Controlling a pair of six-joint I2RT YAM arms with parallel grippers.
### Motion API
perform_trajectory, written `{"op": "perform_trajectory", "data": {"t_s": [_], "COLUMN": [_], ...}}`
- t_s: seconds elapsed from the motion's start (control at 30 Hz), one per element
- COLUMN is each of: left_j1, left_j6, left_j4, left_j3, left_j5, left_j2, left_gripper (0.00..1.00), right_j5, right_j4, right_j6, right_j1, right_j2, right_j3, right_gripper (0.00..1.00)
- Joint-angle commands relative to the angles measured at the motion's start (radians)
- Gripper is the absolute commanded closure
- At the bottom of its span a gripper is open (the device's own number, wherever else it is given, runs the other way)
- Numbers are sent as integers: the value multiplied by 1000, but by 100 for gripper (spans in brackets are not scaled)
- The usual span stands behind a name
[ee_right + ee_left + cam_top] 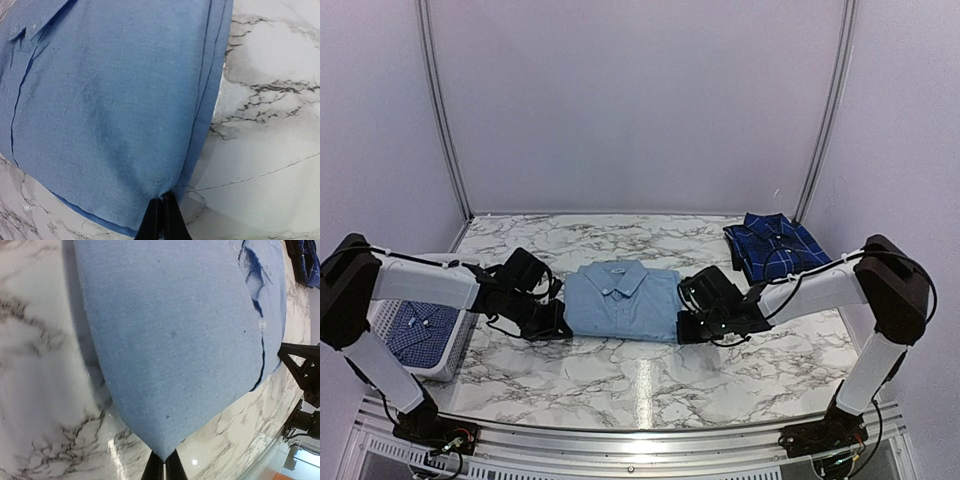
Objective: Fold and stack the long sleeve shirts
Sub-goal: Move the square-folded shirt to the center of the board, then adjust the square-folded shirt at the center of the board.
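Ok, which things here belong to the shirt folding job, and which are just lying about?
Part of the job: light blue shirt, pinched at its near corners by the left claw and right claw; navy plaid shirt, folded at far right; checked shirt, at left.
Just there: white basket holding the checked shirt; marble table.

Basket (455, 362) left of plain shirt (622, 300); plaid shirt (775, 245) behind right.
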State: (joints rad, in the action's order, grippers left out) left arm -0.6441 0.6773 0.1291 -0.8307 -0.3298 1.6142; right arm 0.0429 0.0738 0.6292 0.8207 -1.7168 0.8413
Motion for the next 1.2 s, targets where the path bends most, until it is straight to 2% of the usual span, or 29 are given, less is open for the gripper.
{"op": "perform_trajectory", "data": {"t_s": [0.0, 0.1, 0.13, 0.17, 0.23, 0.27, 0.33, 0.43, 0.6, 0.77, 1.03, 1.17], "left_j1": [-33, -43, -44, -45, -45, -45, -43, -22, 117, 200, 229, 231], "left_j6": [40, 54, 52, 51, 38, 28, 5, -25, -68, -88, -87, -78], "left_j4": [132, 157, 168, 182, 210, 229, 269, 303, 283, 218, 162, 140], "left_j3": [133, 184, 184, 177, 144, 120, 53, -29, -137, -255, -338, -348], "left_j5": [90, 90, 89, 94, 126, 146, 190, 258, 283, 172, 131, 107], "left_j2": [-102, -171, -185, -198, -225, -234, -237, -213, -104, 62, 215, 241], "left_gripper": [100, 100, 97, 89, 69, 63, 58, 56, 59, 59, 61, 68], "right_j5": [-24, -29, -28, -17, 14, 20, 22, -1, -16, -59, -88, -93], "right_j4": [66, 87, 95, 107, 142, 160, 173, 137, 104, 102, 116, 115], "right_j6": [-21, -4, 0, 2, -13, -23, -42, -60, -104, -140, -156, -155], "right_j1": [72, 96, 98, 96, 89, 82, 59, 8, -68, -114, -127, -129], "right_j2": [-26, 8, 26, 46, 73, 77, 76, 55, -65, -200, -310, -338], "right_j3": [8, -13, -17, -11, 22, 48, 104, 163, 310, 443, 545, 570], "right_gripper": [99, 96, 94, 91, 83, 80, 75, 73, 73, 73, 73, 73]}}
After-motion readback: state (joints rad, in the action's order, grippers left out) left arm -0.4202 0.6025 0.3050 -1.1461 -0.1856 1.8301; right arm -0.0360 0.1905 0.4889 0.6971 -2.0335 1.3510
